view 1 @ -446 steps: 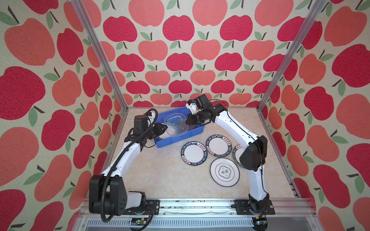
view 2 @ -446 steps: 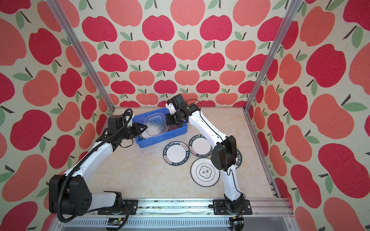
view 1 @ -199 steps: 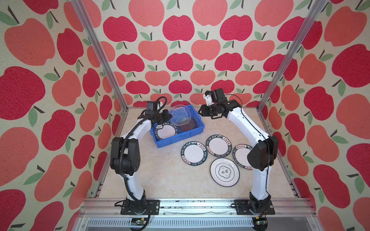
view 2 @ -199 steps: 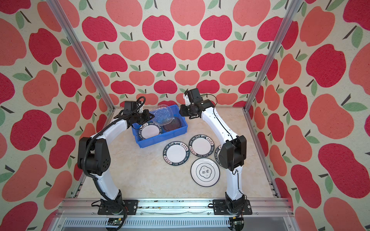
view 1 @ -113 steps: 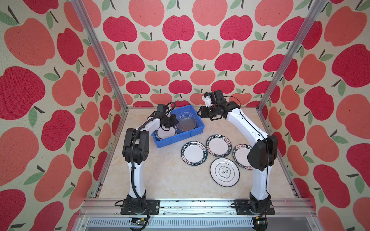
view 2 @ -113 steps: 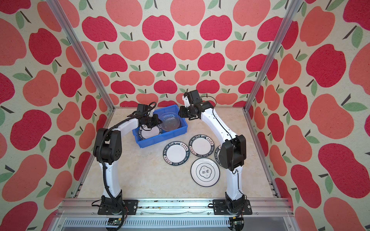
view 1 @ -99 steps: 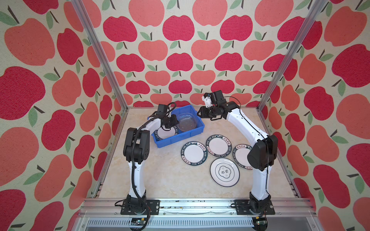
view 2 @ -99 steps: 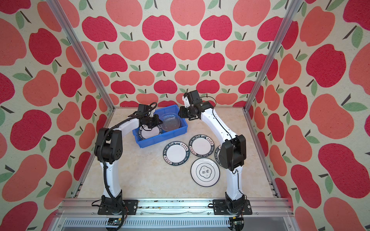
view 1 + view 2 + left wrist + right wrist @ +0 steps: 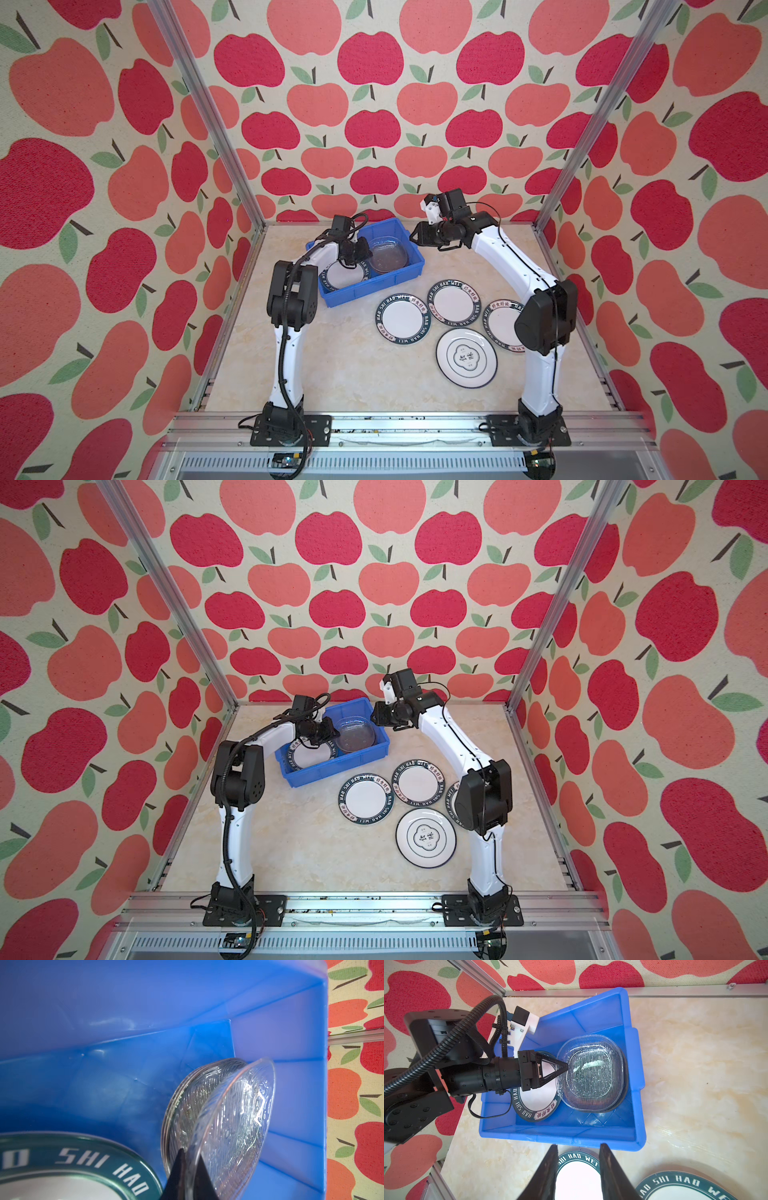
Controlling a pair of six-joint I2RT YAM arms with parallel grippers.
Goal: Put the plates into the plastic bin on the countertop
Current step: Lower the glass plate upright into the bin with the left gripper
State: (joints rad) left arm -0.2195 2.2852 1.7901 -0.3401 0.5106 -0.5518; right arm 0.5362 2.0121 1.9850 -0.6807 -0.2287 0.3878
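Glass plates (image 9: 388,258) are lying stacked in the right end of the blue bin (image 9: 365,289), and the top glass plate (image 9: 234,1126) is sitting at a slight angle to the stack beneath it. The left pincer (image 9: 566,1067) is reaching into the bin and meeting this plate at its edge. Its fingers (image 9: 178,1169) are straddling the rim, but I cannot tell whether they are clamping it or standing loose around it. Beside the stack, in the bin's left end, a lettered plate (image 9: 537,1103) is lying flat, partly under that pincer. The bin is sitting askew near the far left corner of the desk (image 9: 332,365). The right pincer (image 9: 578,1145) is hovering just off the bin's right end, jaws apart with nothing between them. Three more lettered plates (image 9: 401,318) are lying in a row towards the desk's right edge, the rightmost partly hidden behind the right arm. The emblem plate (image 9: 466,358) is lying just in front of them, nearer the front edge.
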